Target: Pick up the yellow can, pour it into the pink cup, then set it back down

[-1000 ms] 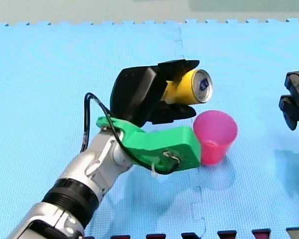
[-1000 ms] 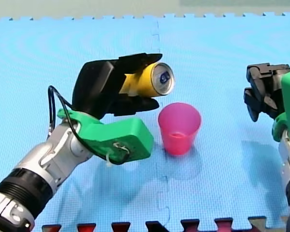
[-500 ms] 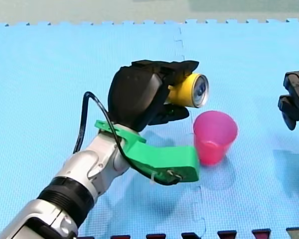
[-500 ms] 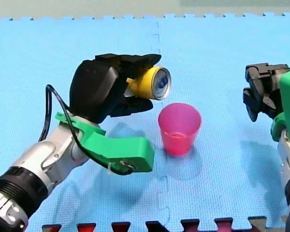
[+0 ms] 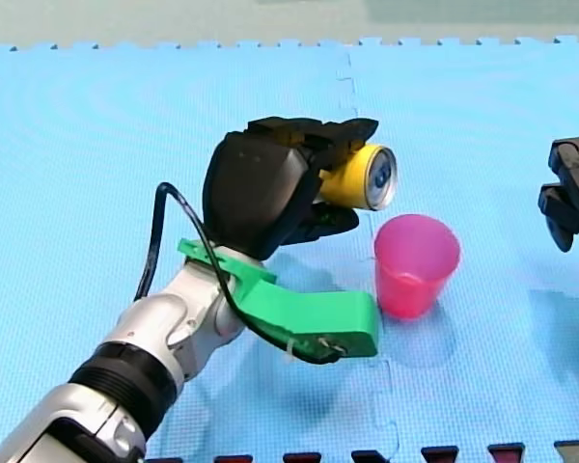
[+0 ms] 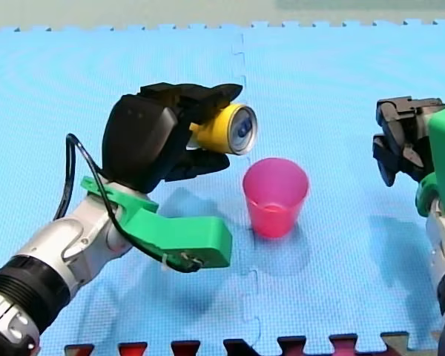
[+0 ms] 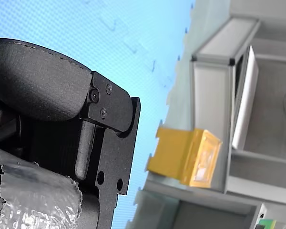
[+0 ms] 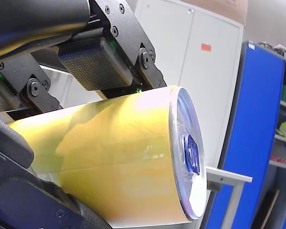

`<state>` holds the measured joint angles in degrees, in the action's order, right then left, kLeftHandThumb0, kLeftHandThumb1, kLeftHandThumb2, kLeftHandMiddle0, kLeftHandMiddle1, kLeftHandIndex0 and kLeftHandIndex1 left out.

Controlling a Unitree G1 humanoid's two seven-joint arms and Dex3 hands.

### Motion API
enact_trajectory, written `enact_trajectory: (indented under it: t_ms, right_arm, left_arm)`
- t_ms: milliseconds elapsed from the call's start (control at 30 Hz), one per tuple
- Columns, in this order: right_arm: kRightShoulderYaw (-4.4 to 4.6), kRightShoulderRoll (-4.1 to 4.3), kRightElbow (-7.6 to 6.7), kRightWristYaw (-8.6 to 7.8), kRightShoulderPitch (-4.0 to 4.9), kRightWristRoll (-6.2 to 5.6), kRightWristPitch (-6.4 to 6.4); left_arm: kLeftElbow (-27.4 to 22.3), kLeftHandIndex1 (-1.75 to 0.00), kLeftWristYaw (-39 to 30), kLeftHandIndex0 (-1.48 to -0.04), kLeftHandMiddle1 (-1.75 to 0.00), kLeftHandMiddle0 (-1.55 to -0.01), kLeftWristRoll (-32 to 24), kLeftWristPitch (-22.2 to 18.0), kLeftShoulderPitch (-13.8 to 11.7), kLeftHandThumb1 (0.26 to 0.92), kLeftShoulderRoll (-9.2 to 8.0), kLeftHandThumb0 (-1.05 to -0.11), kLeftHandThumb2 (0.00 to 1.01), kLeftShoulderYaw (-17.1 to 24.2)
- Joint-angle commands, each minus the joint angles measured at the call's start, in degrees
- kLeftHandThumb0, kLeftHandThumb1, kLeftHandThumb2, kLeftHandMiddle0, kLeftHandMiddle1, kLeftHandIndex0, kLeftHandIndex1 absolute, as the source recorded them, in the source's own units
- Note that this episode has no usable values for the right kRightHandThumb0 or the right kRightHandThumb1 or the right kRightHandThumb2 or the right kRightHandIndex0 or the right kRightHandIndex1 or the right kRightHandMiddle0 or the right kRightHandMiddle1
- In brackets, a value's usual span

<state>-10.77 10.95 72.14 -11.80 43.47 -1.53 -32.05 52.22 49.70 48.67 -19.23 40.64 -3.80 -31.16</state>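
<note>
Left hand (image 6: 159, 141): raised over the mat (image 6: 341, 74), closed around the can (image 6: 226, 130).
Left fingers (image 8: 93, 62): wrapped tight on the can's side. In the second wrist view one ribbed pad presses the yellow wall from one side, and another black finger bears on the opposite side.
Can: held in the air, lying nearly on its side. Its silver lid end sticks out past the fingers and faces the cup's side of the mat.
Can lid: a small blue mark sits at its centre in the second wrist view.
Can against cup: the lid end is just above and beside the cup's (image 6: 274, 196) rim, toward the left arm. The two are apart.
Cup: pink, upright on the mat, mouth open upward.
Cup contents: the inside looks plain pink; whether it holds any liquid I cannot tell.
Right hand (image 6: 399, 137): at the mat's right edge, well apart from the cup, holding nothing. Its fingers appear curled in.
Left wrist: a green bracket (image 6: 178, 233) hangs under it, beside the cup.
</note>
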Motion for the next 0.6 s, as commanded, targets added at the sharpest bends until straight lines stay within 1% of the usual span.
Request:
enact_trajectory:
  t_ms: [0, 333, 467, 567]
  right_arm:
    - [-0.14, 0.33, 0.07, 0.04, 0.28, -0.08, -0.13]
    - [-0.13, 0.23, -0.03, 0.22, 0.15, -0.04, -0.35]
    - [-0.11, 0.20, -0.04, 0.32, 0.10, 0.00, -0.43]
    - [-0.04, 0.23, -0.01, 0.45, 0.15, 0.07, -0.40]
  left_arm:
    - [0.50, 0.00, 1.09, -1.25, 0.00, -1.30, -0.05, -0.42, 0.85, 0.793, -0.10, -0.368, 0.00, -0.16]
    - [0.71, 0.00, 2.64, -1.25, -0.01, -1.32, 0.74, -0.46, 1.32, 0.789, -0.50, -0.369, 0.00, -1.28]
    - [0.52, 0.00, 3.49, -1.25, -0.03, -1.37, 1.99, 0.82, 1.51, 0.791, -0.62, -0.353, 0.00, -2.22]
    - [0.55, 0.00, 3.86, -1.24, -0.02, -1.37, 2.83, 1.84, 1.68, 0.794, -0.68, -0.352, 0.00, -2.79]
